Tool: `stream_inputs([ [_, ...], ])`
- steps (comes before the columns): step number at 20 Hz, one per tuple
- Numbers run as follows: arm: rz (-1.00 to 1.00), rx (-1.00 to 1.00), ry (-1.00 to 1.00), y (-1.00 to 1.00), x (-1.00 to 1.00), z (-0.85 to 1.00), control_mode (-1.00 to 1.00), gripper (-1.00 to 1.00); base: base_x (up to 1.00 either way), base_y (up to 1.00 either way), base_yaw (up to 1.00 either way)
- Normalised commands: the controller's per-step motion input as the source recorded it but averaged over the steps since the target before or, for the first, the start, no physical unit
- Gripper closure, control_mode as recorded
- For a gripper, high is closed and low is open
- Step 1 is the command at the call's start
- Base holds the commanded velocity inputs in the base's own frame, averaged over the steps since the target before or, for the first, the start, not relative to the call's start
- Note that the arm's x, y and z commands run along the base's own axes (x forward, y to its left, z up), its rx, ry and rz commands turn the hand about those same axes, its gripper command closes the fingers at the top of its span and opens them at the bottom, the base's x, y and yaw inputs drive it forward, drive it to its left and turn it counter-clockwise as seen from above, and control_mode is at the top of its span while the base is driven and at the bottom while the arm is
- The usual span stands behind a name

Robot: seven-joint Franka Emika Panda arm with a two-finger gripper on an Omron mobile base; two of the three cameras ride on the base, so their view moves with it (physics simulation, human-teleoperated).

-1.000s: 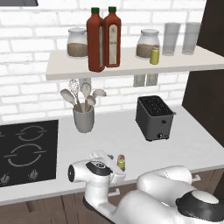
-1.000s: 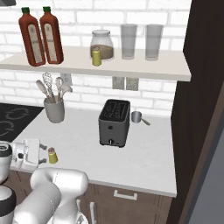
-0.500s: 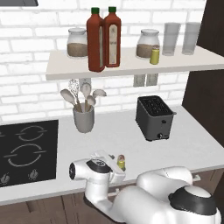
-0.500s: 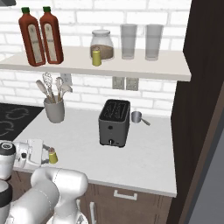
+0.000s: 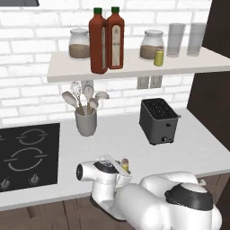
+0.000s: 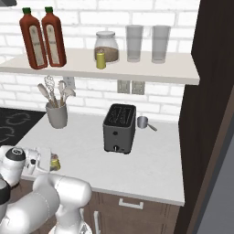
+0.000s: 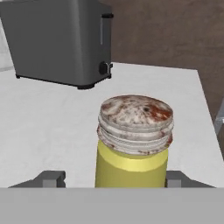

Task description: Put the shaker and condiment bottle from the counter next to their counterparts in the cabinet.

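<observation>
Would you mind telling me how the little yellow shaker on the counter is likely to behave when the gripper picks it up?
The shaker looks rigid, so it should not deform between the fingertips. Being tiny, it is probably light. Its smooth round side may slip or twist if gripped off-centre, and standing upright on the counter, it could tip if nudged.

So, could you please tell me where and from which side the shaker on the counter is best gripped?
Grip the shaker on its yellow body just below the cap, coming in level from the left along the counter's front edge. It stands upright near that edge, a plain cylinder with its wider cap above, so the sides offer the surest hold. The end effector already has a fingertip on either side of it.
</observation>
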Motion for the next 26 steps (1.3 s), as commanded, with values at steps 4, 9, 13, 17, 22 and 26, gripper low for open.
stream_inputs([
  [4,-0.01,0.0,0.09,0.0,0.0,-0.3,-1.0,1.0,0.0,0.0,0.0],
  [9,0.06,0.04,-0.06,-0.07,0.0,0.21,-1.0,1.0,0.0,0.0,0.0],
  [13,0.06,0.12,-0.03,-0.16,0.0,0.74,-1.0,1.0,0.0,0.0,0.0],
  [17,0.01,0.05,-0.04,-0.37,-0.01,0.94,-1.0,1.0,0.0,0.0,0.0],
  [22,0.02,0.01,-0.06,-0.24,0.0,0.92,-1.0,1.0,0.0,0.0,0.0],
  [26,0.03,0.0,0.0,-0.2,0.0,0.86,-1.0,1.0,0.0,0.0,0.0],
])
